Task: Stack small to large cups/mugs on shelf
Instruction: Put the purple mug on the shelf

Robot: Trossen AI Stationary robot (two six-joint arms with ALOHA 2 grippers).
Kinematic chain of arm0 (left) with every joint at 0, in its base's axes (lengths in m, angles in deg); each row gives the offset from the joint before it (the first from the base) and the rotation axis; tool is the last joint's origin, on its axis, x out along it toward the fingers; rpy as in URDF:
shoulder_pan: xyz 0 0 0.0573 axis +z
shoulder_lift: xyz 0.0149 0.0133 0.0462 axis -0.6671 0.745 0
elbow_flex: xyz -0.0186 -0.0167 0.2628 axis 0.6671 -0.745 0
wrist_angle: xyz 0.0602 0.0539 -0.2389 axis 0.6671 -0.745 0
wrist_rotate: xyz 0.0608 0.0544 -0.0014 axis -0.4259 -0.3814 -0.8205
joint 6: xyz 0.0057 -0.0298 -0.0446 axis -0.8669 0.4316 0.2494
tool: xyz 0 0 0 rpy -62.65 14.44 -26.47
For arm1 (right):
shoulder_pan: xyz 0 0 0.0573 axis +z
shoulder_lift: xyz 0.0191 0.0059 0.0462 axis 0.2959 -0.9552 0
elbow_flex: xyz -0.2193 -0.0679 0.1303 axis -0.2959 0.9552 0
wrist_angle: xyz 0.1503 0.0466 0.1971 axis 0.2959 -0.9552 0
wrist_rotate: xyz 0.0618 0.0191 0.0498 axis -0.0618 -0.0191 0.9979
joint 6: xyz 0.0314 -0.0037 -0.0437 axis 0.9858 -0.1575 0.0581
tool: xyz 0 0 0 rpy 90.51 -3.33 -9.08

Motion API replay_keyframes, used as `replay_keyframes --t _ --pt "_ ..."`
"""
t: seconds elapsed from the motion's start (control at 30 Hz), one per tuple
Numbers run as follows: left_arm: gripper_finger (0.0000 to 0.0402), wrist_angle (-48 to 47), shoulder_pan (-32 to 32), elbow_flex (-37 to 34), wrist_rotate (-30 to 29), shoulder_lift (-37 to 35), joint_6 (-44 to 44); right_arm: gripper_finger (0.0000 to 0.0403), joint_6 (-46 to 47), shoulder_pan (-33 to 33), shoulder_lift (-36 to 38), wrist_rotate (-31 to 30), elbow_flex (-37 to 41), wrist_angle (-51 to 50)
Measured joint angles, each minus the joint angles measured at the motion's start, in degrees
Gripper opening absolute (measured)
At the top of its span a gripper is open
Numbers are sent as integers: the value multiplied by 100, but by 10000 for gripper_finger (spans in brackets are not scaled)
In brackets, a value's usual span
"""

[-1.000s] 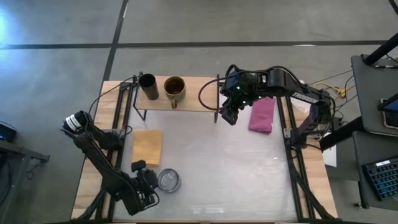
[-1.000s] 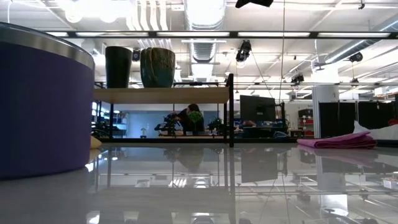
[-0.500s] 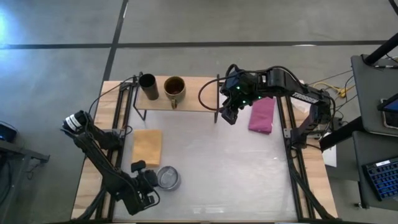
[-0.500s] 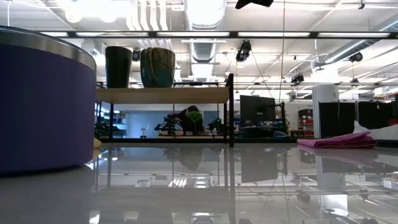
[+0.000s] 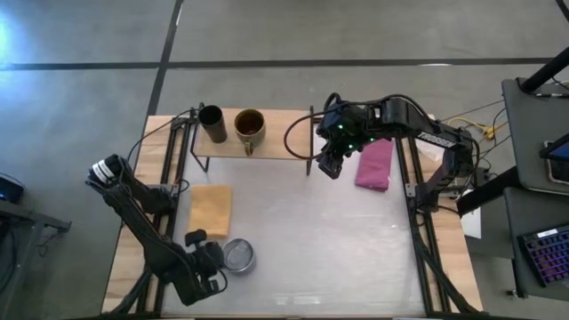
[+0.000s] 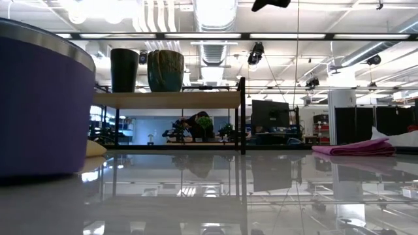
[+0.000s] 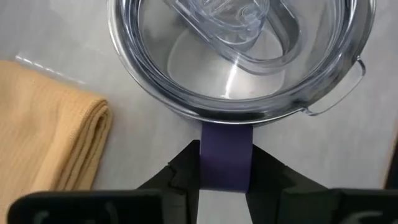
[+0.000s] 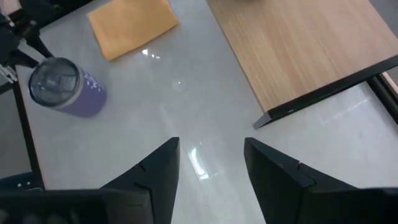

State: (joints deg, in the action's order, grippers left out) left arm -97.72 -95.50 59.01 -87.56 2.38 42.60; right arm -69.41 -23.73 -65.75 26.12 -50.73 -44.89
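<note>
The purple tumbler with its clear, silvery-rimmed lid stands near the table's front left and fills the left of the low view. My left gripper is beside it on its left, shut on its purple handle. The black cup and the tan mug stand upright on the left part of the wooden shelf at the table's far side. My right gripper hangs open above the table by the shelf's right end, holding nothing. My left gripper pinches the tumbler's purple handle between its two fingers, just below the lid's rim. The fingers come from the table's left side. The tumbler stays upright, its lid up. Whether its base rests on the table, I cannot tell.
A folded yellow cloth lies just beyond the tumbler, between it and the shelf. A magenta cloth lies at the right, next to my right gripper. The shelf's board is bare right of the mug. The table's middle is bare.
My left gripper has shut on the tumbler's handle. The tumbler has shifted a little toward the table's left edge, still upright. My right arm has kept still.
</note>
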Motion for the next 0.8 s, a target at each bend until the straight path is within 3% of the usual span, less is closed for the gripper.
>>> replay_keyframes --t 0.13,0.4,0.57,0.8 --pt "72 -560 188 0 -29 -379 114 173 3 0 26 -32 0 -3" --pt "72 -1638 816 2 -257 -1265 -155 173 449 -2 363 -872 0 -507" --pt "72 -2636 1097 -13 -376 -1754 -198 173 784 4 687 -914 13 -698" --pt "72 -2023 1824 28 -867 -2084 -199 173 1180 120 1215 -1270 293 -940"
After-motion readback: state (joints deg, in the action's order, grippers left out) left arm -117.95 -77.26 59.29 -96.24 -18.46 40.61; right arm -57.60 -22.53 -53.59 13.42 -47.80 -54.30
